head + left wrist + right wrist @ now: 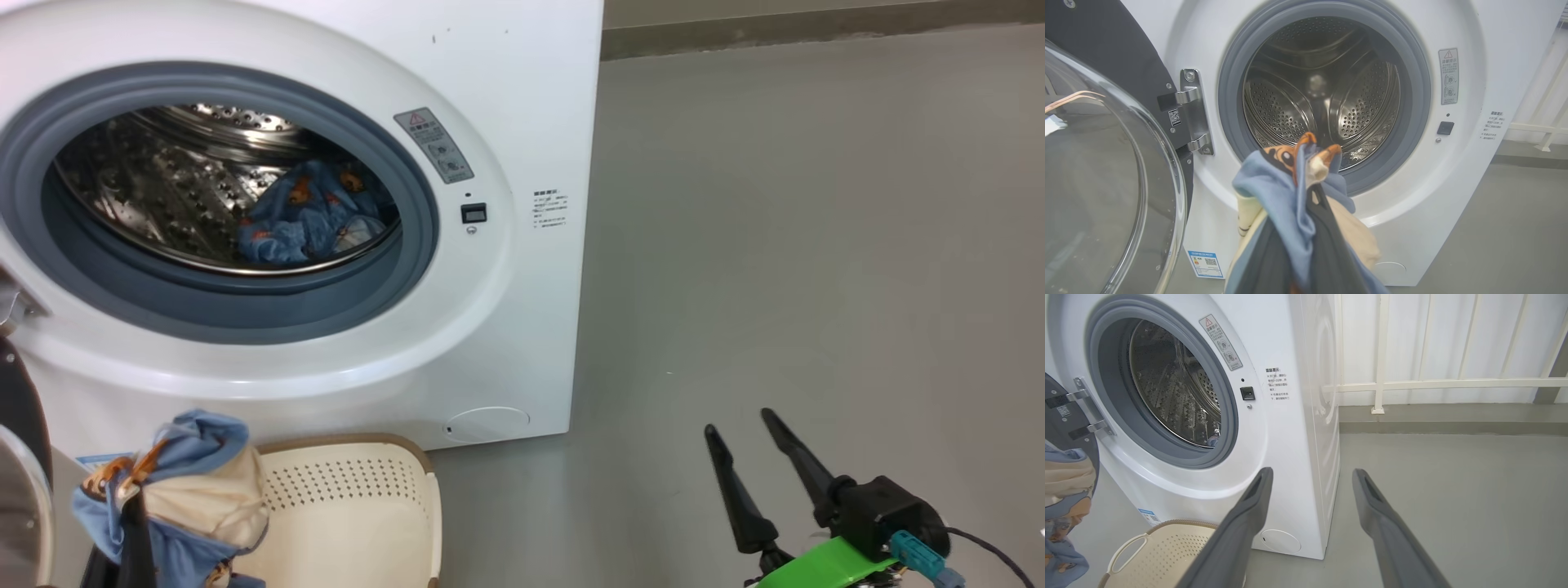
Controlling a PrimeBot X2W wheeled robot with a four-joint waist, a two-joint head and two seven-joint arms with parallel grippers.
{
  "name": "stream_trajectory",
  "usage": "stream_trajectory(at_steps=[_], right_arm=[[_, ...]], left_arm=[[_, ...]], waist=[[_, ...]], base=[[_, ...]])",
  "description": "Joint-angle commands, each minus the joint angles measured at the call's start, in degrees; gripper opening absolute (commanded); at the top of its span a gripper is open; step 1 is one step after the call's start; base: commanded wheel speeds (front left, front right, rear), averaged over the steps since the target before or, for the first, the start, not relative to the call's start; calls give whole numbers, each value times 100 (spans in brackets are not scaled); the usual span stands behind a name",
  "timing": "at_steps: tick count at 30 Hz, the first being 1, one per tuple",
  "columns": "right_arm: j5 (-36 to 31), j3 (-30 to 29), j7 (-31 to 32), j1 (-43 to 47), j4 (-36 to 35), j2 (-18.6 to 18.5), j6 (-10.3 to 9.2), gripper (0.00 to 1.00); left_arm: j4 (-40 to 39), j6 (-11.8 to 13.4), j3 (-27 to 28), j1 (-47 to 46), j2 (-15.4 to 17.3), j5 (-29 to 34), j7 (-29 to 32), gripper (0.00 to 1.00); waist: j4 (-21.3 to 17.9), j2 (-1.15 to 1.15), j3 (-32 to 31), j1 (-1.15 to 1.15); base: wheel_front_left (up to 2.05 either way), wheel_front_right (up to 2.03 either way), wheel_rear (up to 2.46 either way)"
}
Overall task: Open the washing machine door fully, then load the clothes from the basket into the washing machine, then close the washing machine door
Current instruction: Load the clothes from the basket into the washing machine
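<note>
Door [1106,171] standing wide open on its hinge [1194,110]: step one done. One blue bear-print garment [310,216] lying in the drum [1323,94] of the washing machine [522,106]; a second bundle [188,490] clamped in the left end effector [1306,204], held above the basket [351,490] at the machine's foot, not yet inside. Right end effector [738,420] spread apart, empty, over bare floor [816,245] to the machine's right. Left to do: load this bundle, shut the door. Basket's near part cut off and hidden behind the bundle, so leftovers impossible to rule out.

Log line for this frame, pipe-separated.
door open | left hand shut on clothes near basket | garment in drum | right hand open, holding nothing
</note>
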Motion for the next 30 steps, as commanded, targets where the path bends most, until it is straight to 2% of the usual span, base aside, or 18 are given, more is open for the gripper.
stream_trajectory(at_steps=[1,20,30], right_arm=[[-75,56,-28,-19,-196,-2,9,100],[-108,-53,-28,30,-269,14,9,100],[-127,-35,-28,-91,-302,19,9,100]], left_arm=[[-226,-13,265,-57,19,86,-37,0],[-59,-15,151,-97,-108,54,-37,0],[345,-15,126,-840,116,-98,-37,0]], waist=[[-51,0,-30,0],[-92,0,159,0],[-214,0,623,0]], base=[[0,0,0],[0,0,0],[0,0,0]])
